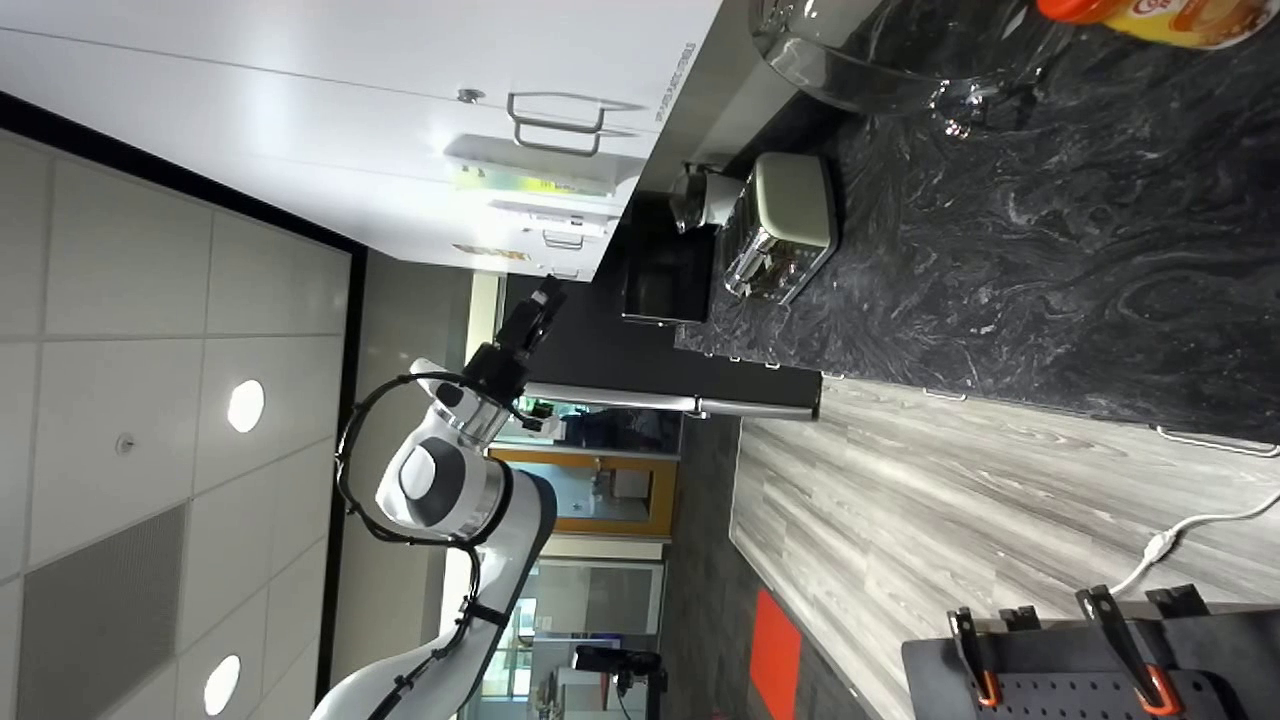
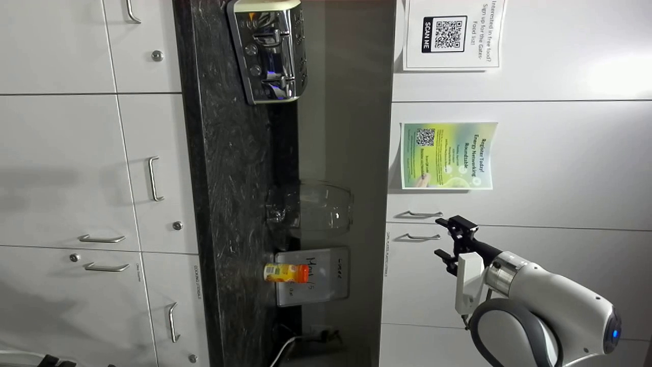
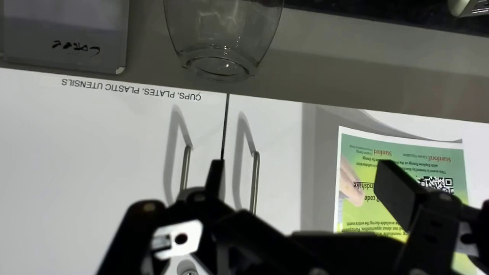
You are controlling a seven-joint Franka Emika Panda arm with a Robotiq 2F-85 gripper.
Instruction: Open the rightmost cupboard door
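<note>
The rightmost cupboard door [image 2: 428, 290] is a white panel marked "CUPS, PLATES, PLASTIC UTENSILS". It shows in the wrist view [image 3: 88, 160] and an exterior view [image 1: 330, 40], shut flush with its neighbour. Its slim silver handle [image 3: 185, 168] stands by the seam, partly covered by my finger in the wrist view. Its round lock [image 3: 189, 270] shows there at the bottom edge. My gripper [image 2: 441, 237] is open and empty, its tips apart from the doors. In the wrist view my gripper [image 3: 304, 179] has the neighbouring door's handle [image 3: 255, 179] between its fingers in the picture.
A green poster [image 2: 445, 155] hangs on the neighbouring door. Below the cupboards, a dark counter [image 2: 234, 178] holds a toaster [image 2: 270, 51], a clear glass vessel [image 2: 326, 206], a yellow bottle with an orange cap [image 2: 285, 272] and a white board [image 2: 318, 295].
</note>
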